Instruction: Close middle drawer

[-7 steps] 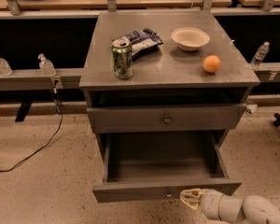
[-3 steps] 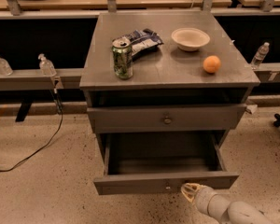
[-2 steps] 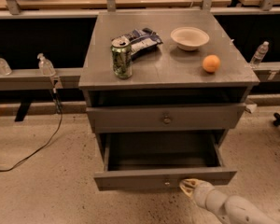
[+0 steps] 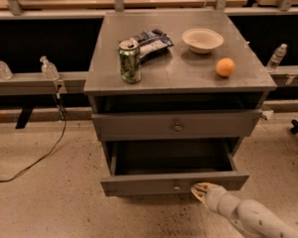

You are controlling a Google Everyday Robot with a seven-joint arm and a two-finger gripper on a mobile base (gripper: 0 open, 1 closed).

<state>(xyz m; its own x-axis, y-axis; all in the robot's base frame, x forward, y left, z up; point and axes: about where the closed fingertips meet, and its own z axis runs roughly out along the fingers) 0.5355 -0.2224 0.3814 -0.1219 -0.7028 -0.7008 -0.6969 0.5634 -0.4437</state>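
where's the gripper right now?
Camera view, lower right: the gripper is at the front panel of the middle drawer, just right of its knob.

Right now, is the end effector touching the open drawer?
Touching: the camera view shows the end effector tip against the drawer front, beside its knob.

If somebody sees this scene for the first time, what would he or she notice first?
First, the middle drawer, pulled far out low on the grey cabinet, with the white tool at its front panel, just right of the knob. Next, the things on the cabinet top: a green can, a snack bag, a white bowl and an orange.
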